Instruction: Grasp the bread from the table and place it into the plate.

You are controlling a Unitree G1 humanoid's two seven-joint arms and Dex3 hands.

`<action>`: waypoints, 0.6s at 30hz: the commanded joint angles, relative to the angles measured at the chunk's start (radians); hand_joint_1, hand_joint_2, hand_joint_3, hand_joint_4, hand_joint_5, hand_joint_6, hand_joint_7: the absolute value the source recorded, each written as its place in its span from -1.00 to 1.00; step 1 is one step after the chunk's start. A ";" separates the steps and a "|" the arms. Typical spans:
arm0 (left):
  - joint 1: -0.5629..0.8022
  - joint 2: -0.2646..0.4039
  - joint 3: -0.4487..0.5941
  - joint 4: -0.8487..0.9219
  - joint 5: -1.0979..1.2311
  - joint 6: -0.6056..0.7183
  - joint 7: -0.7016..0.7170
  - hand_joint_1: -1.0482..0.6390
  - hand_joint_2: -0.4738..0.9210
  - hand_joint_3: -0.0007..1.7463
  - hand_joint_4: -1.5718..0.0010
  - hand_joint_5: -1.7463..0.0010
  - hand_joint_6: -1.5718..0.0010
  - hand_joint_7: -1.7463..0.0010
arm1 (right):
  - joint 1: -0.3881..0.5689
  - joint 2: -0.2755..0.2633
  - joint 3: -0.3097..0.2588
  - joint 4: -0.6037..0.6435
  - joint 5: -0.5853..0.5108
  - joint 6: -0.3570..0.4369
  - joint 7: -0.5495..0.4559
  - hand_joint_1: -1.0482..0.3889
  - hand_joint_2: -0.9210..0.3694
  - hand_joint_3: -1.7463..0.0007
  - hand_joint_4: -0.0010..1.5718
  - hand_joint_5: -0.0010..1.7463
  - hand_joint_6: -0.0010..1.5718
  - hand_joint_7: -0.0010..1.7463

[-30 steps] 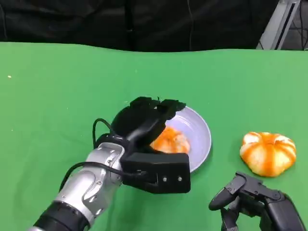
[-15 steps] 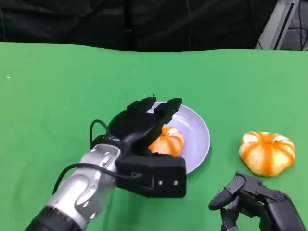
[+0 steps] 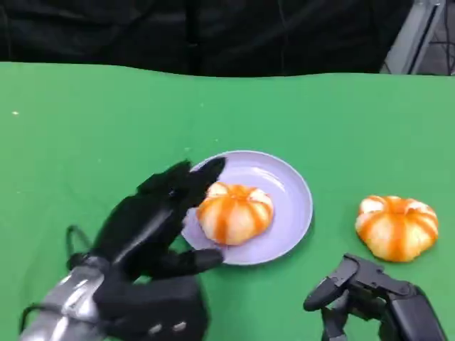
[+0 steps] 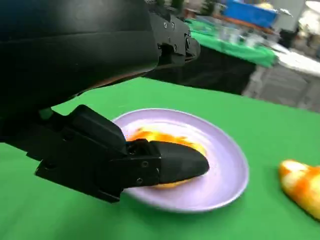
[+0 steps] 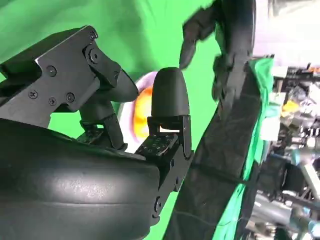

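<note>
A round bread (image 3: pixel 234 212) with orange stripes lies in the lilac plate (image 3: pixel 291 192) at the table's middle, left of the plate's centre. My left hand (image 3: pixel 153 227) is beside the plate's left rim, fingers spread and holding nothing; its fingertips (image 3: pixel 206 170) reach over that rim. In the left wrist view the bread (image 4: pixel 150 136) peeks out behind a black finger (image 4: pixel 175 162), on the plate (image 4: pixel 220 182). A second striped bread (image 3: pixel 397 226) rests on the cloth to the right. My right hand (image 3: pixel 366 295) stays low at the near right, holding nothing.
Green cloth (image 3: pixel 85 128) covers the table, with a black curtain behind its far edge. The second bread (image 4: pixel 302 185) also appears at the edge of the left wrist view. A metal stand (image 3: pixel 416 35) rises at the back right.
My left hand has let go of the bread and drawn back toward me and to the left. The bread now lies uncovered in the plate. The right hand has not moved.
</note>
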 commanded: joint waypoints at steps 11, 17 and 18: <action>0.200 -0.038 0.179 0.101 -0.211 -0.450 0.135 0.15 0.49 0.13 0.23 -0.17 -0.18 0.63 | 0.006 -0.006 -0.008 -0.011 0.008 0.006 -0.005 0.51 -0.30 -0.43 -0.13 0.94 -0.11 0.57; 0.353 -0.126 0.175 0.018 -0.446 -0.395 0.040 0.09 0.32 0.50 -0.09 -0.92 -0.08 -0.58 | 0.001 -0.016 -0.031 -0.012 0.029 0.018 0.009 0.50 -0.32 -0.41 -0.12 0.94 -0.11 0.57; 0.354 -0.134 0.176 0.015 -0.457 -0.395 0.028 0.09 0.32 0.51 -0.08 -0.93 -0.05 -0.64 | -0.001 -0.018 -0.033 -0.009 0.025 0.016 0.010 0.50 -0.32 -0.41 -0.12 0.94 -0.11 0.57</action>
